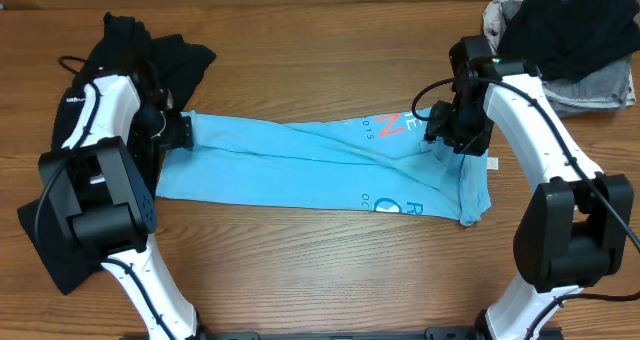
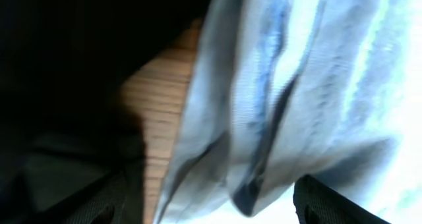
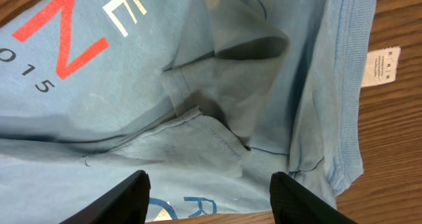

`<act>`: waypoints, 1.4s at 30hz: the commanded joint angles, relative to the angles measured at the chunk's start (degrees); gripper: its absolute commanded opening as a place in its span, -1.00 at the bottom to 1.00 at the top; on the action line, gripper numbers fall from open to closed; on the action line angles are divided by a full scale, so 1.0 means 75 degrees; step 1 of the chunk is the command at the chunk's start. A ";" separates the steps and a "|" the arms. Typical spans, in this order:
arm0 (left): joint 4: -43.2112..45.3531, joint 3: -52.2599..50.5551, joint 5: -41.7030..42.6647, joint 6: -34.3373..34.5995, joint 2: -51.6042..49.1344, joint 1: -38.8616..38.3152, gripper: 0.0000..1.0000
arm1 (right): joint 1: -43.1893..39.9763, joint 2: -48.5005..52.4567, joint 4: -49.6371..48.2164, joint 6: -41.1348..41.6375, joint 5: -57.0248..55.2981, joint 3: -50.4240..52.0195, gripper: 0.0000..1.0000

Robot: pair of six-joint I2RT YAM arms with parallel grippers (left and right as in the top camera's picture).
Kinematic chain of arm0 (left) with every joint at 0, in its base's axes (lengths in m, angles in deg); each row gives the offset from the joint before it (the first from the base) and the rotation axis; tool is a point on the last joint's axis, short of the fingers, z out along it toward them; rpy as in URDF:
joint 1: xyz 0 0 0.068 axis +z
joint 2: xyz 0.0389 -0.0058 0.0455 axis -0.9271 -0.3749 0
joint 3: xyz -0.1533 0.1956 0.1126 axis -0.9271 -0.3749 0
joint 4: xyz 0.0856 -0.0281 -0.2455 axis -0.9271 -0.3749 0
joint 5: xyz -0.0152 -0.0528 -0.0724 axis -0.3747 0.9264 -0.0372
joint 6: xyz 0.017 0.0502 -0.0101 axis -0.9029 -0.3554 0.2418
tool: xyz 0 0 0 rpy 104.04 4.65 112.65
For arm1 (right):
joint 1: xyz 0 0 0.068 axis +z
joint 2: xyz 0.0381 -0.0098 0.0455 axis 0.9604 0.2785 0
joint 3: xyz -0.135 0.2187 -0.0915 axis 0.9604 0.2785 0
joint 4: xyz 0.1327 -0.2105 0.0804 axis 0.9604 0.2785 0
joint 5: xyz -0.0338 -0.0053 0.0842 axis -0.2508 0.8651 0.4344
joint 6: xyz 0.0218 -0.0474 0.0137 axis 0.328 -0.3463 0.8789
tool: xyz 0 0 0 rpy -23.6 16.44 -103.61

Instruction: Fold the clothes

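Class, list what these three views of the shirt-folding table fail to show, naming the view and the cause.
- Overhead: full print on the blue T-shirt, broken by folds and covered by the right arm.
- Right wrist: wording on the white tag, too small.
- Left wrist: dark cloth at left, blurred and underexposed.
- Overhead: clothes pile top right, cut by the frame edge.

Evenly lit and sharp overhead; blurred in left wrist view, with glare on light blue fabric T-shirt [image 2: 297,92] lower right, darkness upper left.
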State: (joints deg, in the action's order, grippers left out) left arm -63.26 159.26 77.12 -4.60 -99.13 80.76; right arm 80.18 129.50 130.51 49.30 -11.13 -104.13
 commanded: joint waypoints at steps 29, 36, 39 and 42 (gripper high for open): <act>-0.1262 0.1294 0.0571 0.0085 0.0216 0.0009 -0.92 | -0.0055 -0.0192 -0.0023 -0.0041 0.0437 0.0058 -0.92; -0.2547 0.3404 0.0857 -0.0321 0.0216 -0.0015 -0.92 | -0.0055 -0.0192 -0.0361 -0.0044 0.0822 0.0536 -0.92; -0.2745 0.3736 0.1035 -0.0373 0.0216 -0.0079 -0.92 | -0.0055 -0.0192 -0.0411 -0.0044 0.0845 0.0574 -0.92; -0.2821 0.3707 0.1032 -0.0545 0.0207 -0.0233 -0.92 | -0.0055 -0.0192 -0.0443 -0.0041 0.0848 0.0574 -0.92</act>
State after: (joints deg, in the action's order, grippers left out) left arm -83.87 186.21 83.39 -6.32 -97.66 80.06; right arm 80.18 129.50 127.56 48.86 -5.49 -100.02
